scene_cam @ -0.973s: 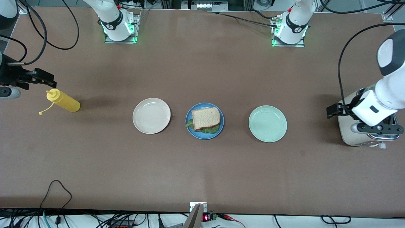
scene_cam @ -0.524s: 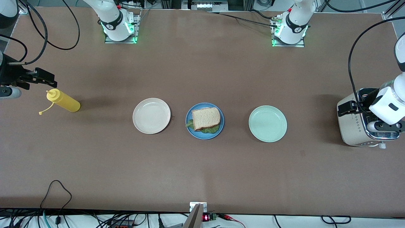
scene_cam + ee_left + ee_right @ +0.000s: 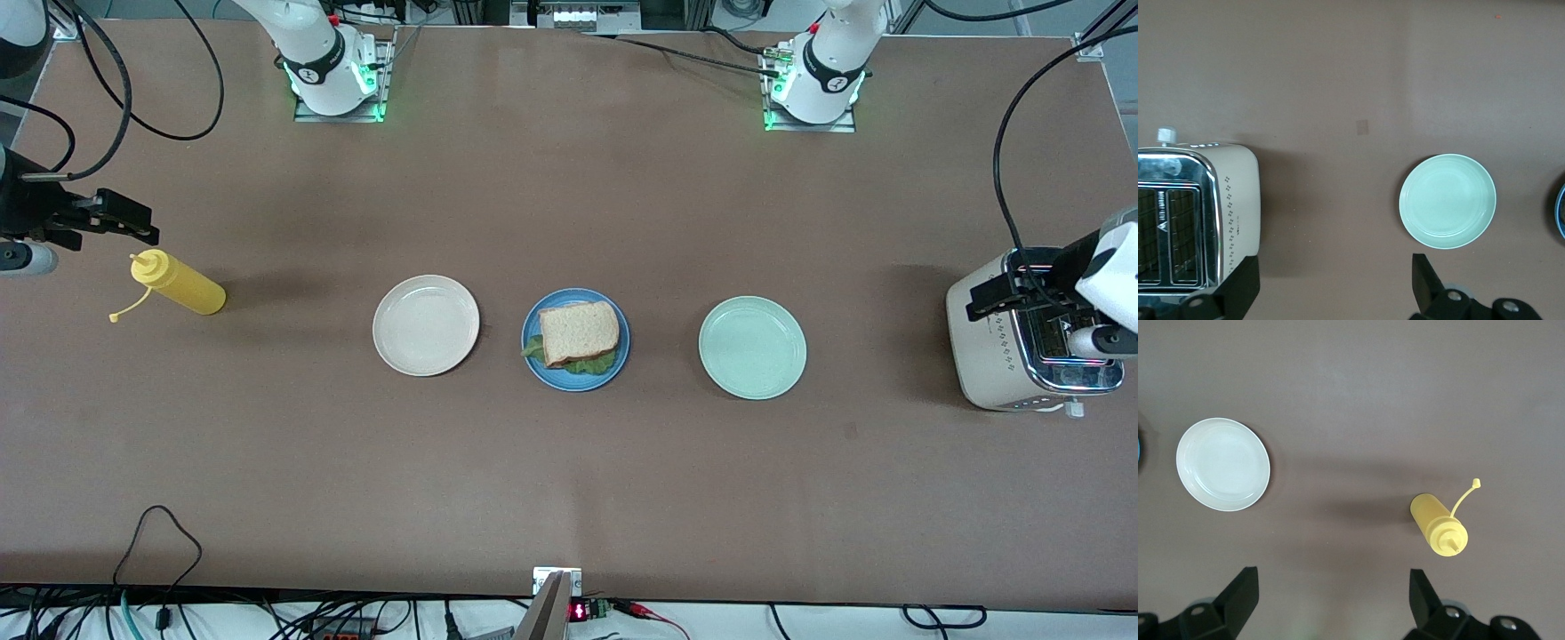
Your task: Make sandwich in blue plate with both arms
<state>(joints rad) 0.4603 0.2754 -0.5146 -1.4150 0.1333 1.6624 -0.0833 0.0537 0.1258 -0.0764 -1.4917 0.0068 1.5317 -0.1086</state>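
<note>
Two slices with lettuce between them sit as a finished-looking sandwich point(image 3: 579, 335) on the blue plate point(image 3: 533, 360), mid-bench between the cream plate point(image 3: 426, 324) and green plate point(image 3: 752, 348) — likely why both arms are parked wide. The left hand point(image 3: 1331, 283) hangs spread and empty over the toaster point(image 3: 996, 347); the right hand point(image 3: 1331, 597), equally splayed (holding nothing), hovers by the mustard bottle point(image 3: 178, 283).

robotics lab: bolted arm bases point(image 3: 336, 76), trailing cables point(image 3: 160, 542), brown test table point(image 3: 569, 462)
</note>
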